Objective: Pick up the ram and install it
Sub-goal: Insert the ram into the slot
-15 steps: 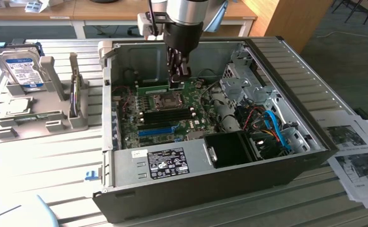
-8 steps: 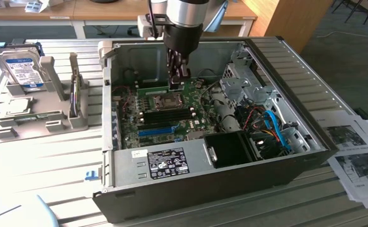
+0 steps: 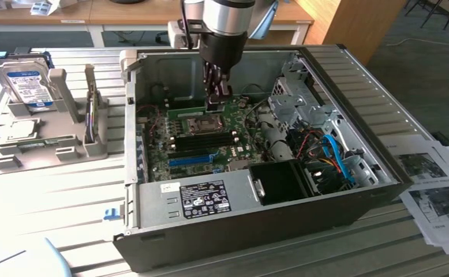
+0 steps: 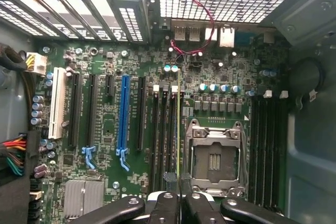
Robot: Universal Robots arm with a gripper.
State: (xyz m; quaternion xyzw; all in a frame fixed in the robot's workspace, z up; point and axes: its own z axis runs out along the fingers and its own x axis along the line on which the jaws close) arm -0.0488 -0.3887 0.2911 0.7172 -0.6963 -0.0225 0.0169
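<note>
In the exterior view, the gripper [image 3: 217,92] reaches down inside the open computer case [image 3: 378,115] near the motherboard's [image 3: 186,147] far edge, clamped on the ram [image 3: 214,105]. In the wrist view, the ram shows edge-on, pinched between the fingertips and running along the black memory slots [image 4: 160,129] beside the CPU socket [image 4: 214,153].

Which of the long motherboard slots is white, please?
The end slot of the row, nearest the coloured wires. It alone is white; its neighbours are black, and further along stands the blue slot.

Ram [image 4: 179,129] edge-on; end hidden between jaws.
</note>
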